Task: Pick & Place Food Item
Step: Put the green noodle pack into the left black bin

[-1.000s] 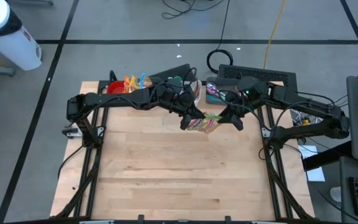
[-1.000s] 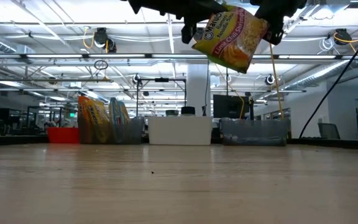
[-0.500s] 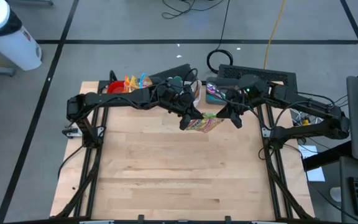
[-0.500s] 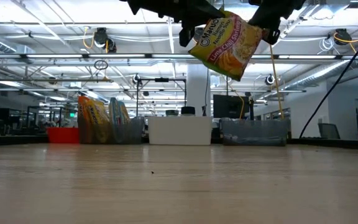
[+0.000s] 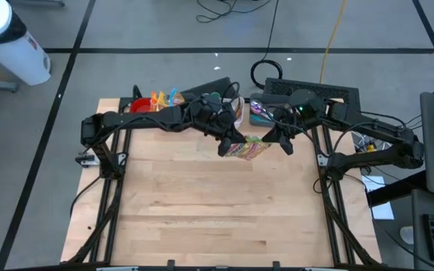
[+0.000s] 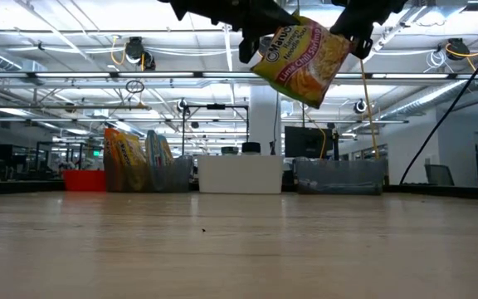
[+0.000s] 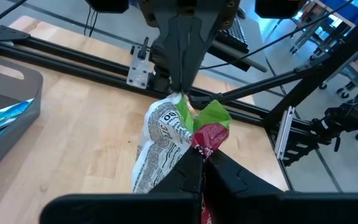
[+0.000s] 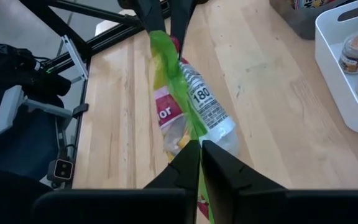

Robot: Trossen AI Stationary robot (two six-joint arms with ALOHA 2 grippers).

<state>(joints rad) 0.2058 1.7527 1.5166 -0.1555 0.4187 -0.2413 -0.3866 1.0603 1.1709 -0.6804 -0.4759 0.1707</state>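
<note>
The noodle packet (image 6: 299,58) is glossy, crinkled plastic film. The table (image 5: 217,203) is pale, smooth wood with a matt finish. The bin (image 8: 353,74) looks like smooth white plastic, the rails (image 7: 67,53) matt black metal.

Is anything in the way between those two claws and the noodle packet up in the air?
Nothing visible is. The left gripper is shut on one end of the ramen packet and the right gripper is shut on the opposite end, so both already hold it, hanging well above the table.
</note>
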